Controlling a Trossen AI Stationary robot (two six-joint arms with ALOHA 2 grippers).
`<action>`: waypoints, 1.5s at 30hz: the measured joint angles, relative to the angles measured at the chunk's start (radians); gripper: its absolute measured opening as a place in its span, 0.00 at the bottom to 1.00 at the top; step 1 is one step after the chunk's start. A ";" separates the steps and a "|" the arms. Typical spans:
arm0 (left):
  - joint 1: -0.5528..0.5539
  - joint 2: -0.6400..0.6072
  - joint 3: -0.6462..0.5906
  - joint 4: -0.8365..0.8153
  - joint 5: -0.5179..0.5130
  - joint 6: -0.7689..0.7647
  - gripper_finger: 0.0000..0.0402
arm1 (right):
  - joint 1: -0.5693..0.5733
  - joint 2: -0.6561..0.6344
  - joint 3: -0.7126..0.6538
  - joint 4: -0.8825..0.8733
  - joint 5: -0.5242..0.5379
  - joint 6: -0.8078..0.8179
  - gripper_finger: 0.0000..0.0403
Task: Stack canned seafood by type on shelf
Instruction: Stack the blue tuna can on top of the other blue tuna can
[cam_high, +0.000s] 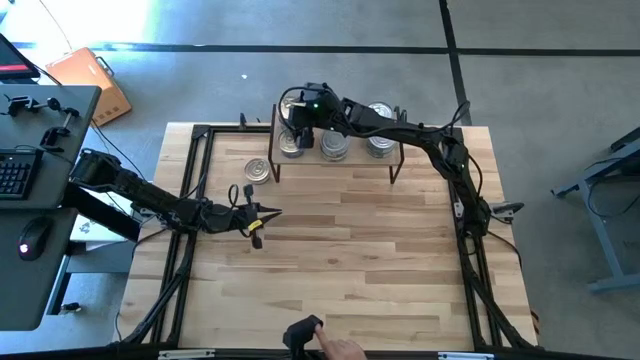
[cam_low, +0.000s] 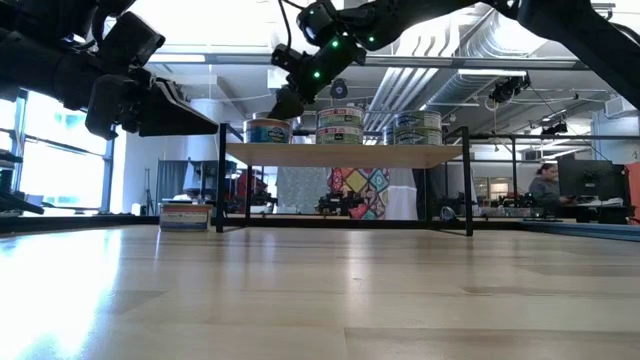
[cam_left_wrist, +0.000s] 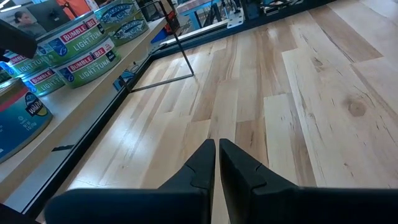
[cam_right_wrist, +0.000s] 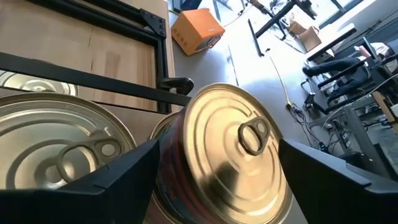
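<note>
- Right claw (cam_high: 293, 128) spread wide astride a gold-lidded tin (cam_right_wrist: 233, 146) at the shelf (cam_high: 335, 160) left end.
- Two rows of tins on the shelf; one tin (cam_high: 258, 170) on the surface (cam_high: 350, 260).
- Left claw (cam_high: 270, 213) closed, empty, over open surface.

On the shelf (cam_high: 335, 158) stand two rows of tins; the right gripper (cam_high: 298, 122) hovers over its leftmost stack; one tin (cam_high: 259, 170) lies beside the shelf.

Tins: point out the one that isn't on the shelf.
The lone tin lying on the tabletop just left of the shelf, beside its left legs. All the other tins sit in stacks on top of the shelf.
</note>
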 joint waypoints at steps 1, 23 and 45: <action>0.000 0.000 0.000 0.000 0.000 0.000 0.04 | 0.000 0.000 0.000 0.000 0.000 0.000 0.80; -0.027 -0.328 0.115 -0.852 -0.191 -0.565 0.03 | 0.271 -0.067 -0.040 -0.373 -0.214 0.176 0.80; 0.673 -0.133 0.115 -0.702 0.212 -0.472 0.00 | 0.532 -0.298 -0.908 0.317 -0.003 0.576 0.80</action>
